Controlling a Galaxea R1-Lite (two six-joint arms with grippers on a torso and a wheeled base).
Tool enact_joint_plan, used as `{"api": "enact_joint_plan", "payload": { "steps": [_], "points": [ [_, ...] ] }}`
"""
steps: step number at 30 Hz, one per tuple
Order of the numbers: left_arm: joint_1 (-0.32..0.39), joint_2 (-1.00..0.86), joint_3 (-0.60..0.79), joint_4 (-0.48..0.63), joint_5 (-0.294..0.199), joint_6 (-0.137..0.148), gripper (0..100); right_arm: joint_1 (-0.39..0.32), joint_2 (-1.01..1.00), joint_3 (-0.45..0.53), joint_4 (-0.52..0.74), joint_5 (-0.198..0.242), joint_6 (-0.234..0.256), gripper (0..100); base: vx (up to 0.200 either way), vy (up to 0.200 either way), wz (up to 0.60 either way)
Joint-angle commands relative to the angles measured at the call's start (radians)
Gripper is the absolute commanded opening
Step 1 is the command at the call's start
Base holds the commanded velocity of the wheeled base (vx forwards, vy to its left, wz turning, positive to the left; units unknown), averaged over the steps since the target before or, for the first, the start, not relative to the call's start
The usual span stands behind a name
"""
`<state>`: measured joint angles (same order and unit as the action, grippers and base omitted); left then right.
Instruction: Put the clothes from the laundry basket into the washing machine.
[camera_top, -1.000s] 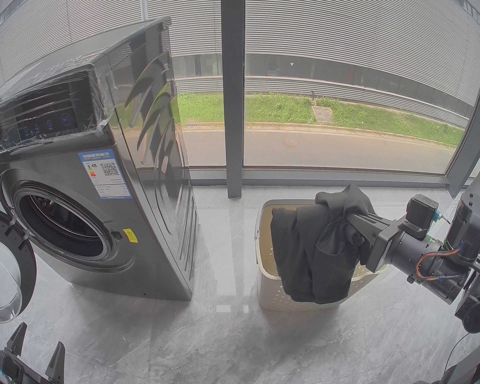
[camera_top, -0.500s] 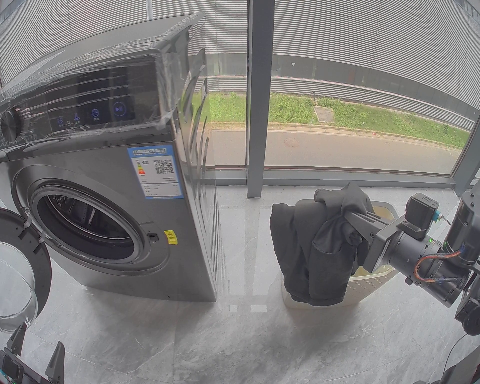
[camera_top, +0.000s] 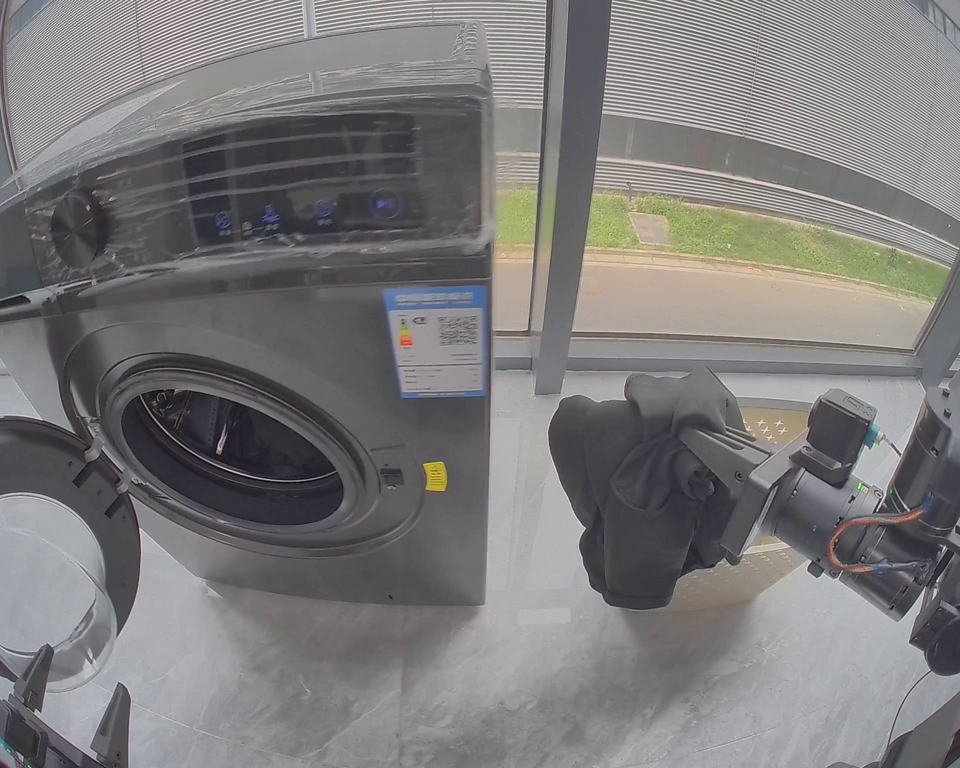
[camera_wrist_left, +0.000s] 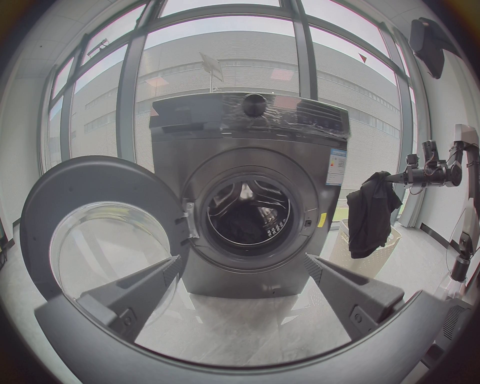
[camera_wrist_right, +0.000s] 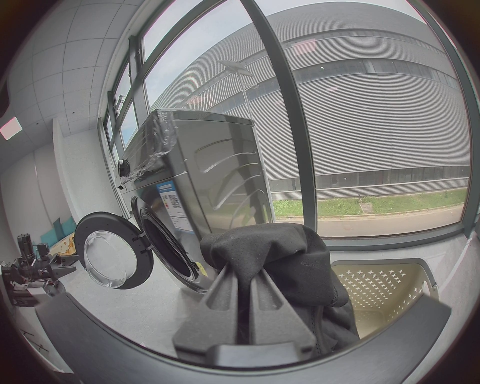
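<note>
My right gripper (camera_top: 703, 440) grasps a black garment (camera_top: 640, 500) by the laundry basket (camera_top: 772, 572); my left gripper (camera_top: 81, 671) is released, holding nothing.

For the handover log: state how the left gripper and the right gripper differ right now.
The left gripper is open and empty; the right gripper is shut on the black garment. The left gripper sits low by the open washer door; the right gripper is held higher, near the laundry basket. Both are dark grey.
</note>
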<state>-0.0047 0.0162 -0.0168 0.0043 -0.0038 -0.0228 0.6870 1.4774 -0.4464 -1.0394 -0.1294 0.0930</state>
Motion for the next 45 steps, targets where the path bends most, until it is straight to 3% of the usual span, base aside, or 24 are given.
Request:
{"api": "enact_joint_plan", "payload": {
  "steps": [1,19,28,37,45],
  "points": [
    [0.002,-0.01,0.015,-0.001,-0.001,0.0,100,-0.001,0.0,0.0,0.001,0.001,0.001,0,0.0,0.2,0.0],
    [0.002,-0.01,0.015,-0.001,-0.001,0.0,100,0.006,0.0,0.002,0.001,0.004,0.001,0,0.0,0.033,0.0],
    [0.002,-0.01,0.015,-0.001,-0.001,0.0,100,0.006,0.001,0.003,0.001,0.005,0.002,0,-0.2,0.0,0.0],
    [0.002,-0.01,0.015,-0.001,-0.001,0.001,100,0.006,0.001,0.006,0.001,0.008,0.004,0,0.0,0.0,0.0],
    [0.002,-0.01,0.015,-0.001,-0.001,0.001,100,0.008,0.001,0.008,-0.001,0.01,0.004,0,0.0,0.2,0.0]
  ]
}}
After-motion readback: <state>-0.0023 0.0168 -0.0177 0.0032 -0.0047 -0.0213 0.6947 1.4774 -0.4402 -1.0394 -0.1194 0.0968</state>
